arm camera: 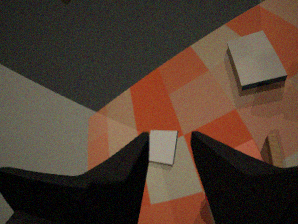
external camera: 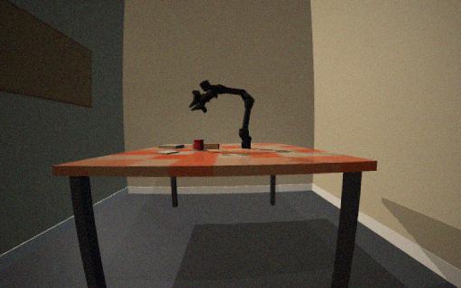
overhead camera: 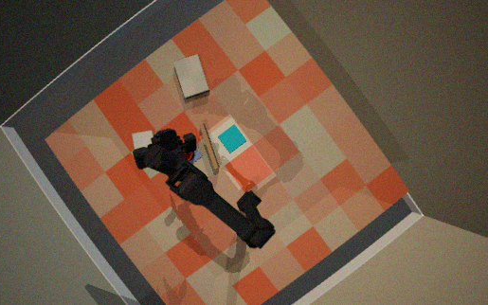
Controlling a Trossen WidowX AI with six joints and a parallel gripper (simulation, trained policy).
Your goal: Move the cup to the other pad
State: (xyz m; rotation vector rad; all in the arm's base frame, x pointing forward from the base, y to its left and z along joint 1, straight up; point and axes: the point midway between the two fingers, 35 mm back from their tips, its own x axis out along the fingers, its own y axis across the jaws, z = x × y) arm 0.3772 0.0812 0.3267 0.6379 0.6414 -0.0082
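Observation:
The red cup (overhead camera: pixel 189 155) (external camera: pixel 198 144) stands upright on the table; in the top view the arm hides most of it. A blue pad (overhead camera: pixel 198 156) shows beside and under it. A teal pad (overhead camera: pixel 232 138) lies on the other side of a thin wooden bar, with nothing on it. My gripper (overhead camera: pixel 163 137) (external camera: pixel 192 107) (arm camera: pixel 170 137) is partly open and empty, high above the table, tilted downward, left of the cup in the exterior view. Marbles cannot be made out in any view.
The wooden bar (overhead camera: pixel 210 149) (external camera: pixel 211 146) (arm camera: pixel 274 148) stands between the two pads. A flat white square (overhead camera: pixel 142 139) (external camera: pixel 168 152) (arm camera: pixel 163 147) lies below the gripper. A pale box (overhead camera: pixel 191 76) (external camera: pixel 171 147) (arm camera: pixel 257 59) lies farther out on the checkered table.

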